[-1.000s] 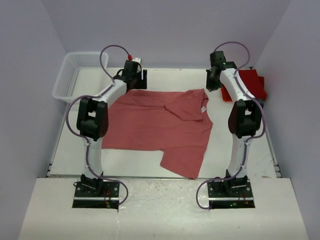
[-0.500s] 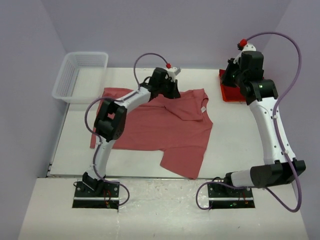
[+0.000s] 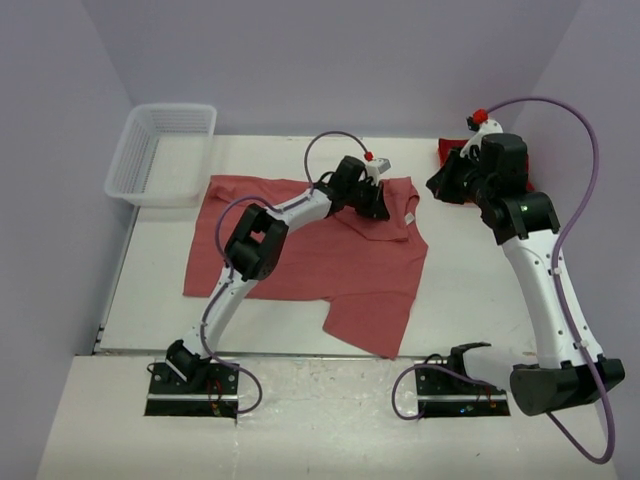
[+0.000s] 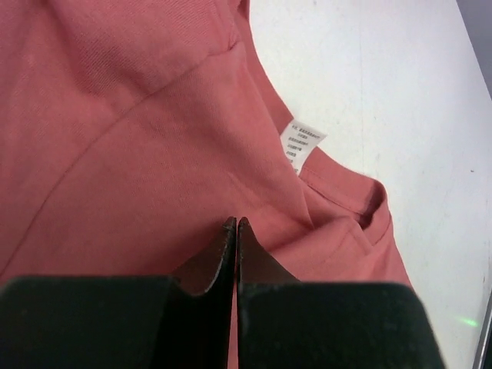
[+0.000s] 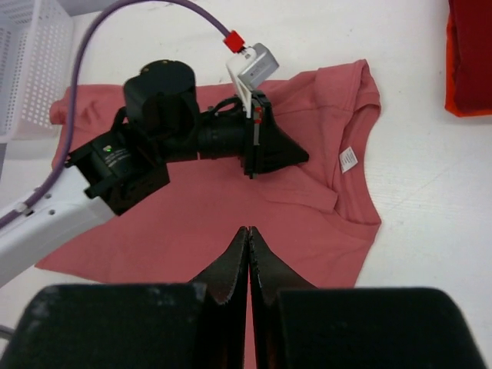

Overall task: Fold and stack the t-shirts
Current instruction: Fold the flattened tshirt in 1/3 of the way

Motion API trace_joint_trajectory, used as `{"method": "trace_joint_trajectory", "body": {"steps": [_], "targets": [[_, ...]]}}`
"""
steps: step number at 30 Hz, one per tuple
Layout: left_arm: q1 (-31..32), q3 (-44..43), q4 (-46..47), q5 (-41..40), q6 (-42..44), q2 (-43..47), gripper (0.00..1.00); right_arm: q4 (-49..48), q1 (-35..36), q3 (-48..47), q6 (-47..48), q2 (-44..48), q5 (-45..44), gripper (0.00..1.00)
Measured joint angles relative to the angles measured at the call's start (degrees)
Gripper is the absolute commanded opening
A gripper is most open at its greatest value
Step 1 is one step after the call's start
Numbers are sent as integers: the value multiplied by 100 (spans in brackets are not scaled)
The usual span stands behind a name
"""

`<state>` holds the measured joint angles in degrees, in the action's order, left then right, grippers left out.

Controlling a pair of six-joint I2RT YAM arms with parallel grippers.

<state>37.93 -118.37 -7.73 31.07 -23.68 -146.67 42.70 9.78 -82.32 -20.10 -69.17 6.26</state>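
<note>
Evidently, red t-shirts (image 5: pixel 469 54) are stacked folded; the salmon t-shirt (image 3: pixel 320 250) is spread unfolded, with left gripper (image 4: pixel 236 231) and right gripper (image 5: pixel 248 238) closed, empty.

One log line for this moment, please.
left gripper: shut, over salmon-red t-shirt near collar | right gripper: shut, empty, high above table | folded red shirts: far right

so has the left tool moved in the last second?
Yes. The left tool went right, away from the basket, and is now over the shirt near its collar.
</note>
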Motion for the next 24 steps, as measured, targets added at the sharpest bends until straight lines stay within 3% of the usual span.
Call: {"method": "trace_joint_trajectory", "body": {"steps": [9,24], "targets": [[24,-1611,214,446,-542,-1246,0,-57,24,94,-90,133,83,0],[131,-2114,1108,890,-1211,-1838,0,-289,55,745,-286,398,232,0]]}}
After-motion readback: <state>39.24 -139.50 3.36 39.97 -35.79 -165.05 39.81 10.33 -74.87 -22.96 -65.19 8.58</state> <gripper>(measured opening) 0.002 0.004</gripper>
